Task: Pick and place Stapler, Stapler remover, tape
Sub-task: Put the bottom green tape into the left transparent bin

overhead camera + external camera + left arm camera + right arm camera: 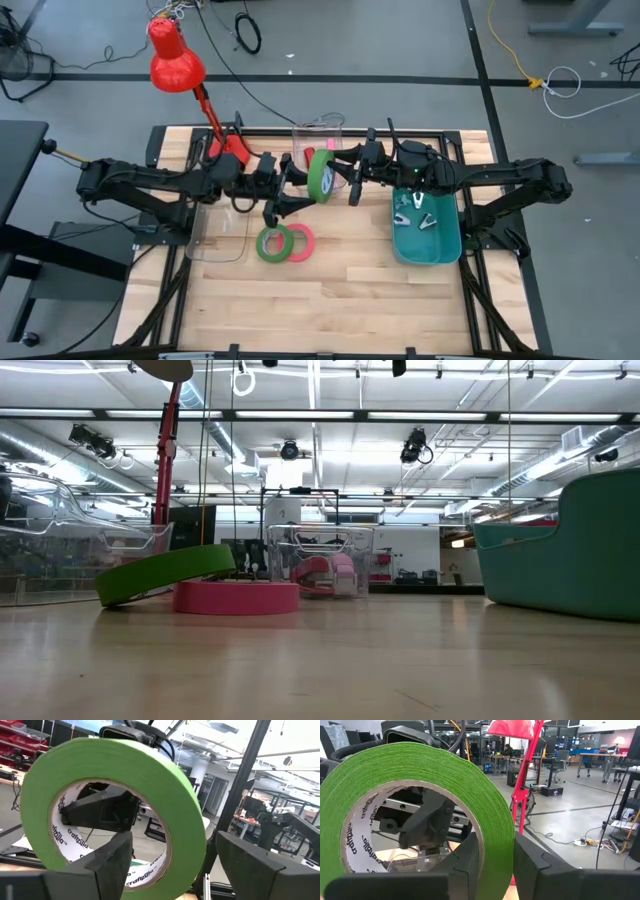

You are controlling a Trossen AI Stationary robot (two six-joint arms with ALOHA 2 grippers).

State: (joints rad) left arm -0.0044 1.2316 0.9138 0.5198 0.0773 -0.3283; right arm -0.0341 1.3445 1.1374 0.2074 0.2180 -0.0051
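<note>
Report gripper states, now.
Left gripper: open, one jaw through the green tape.
Right gripper: closed on the green tape.

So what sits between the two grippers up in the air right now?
A green tape roll, upright between the left gripper and right gripper in the high view. The right gripper pinches its wall; the left gripper's open fingers straddle the opposite side.
</note>
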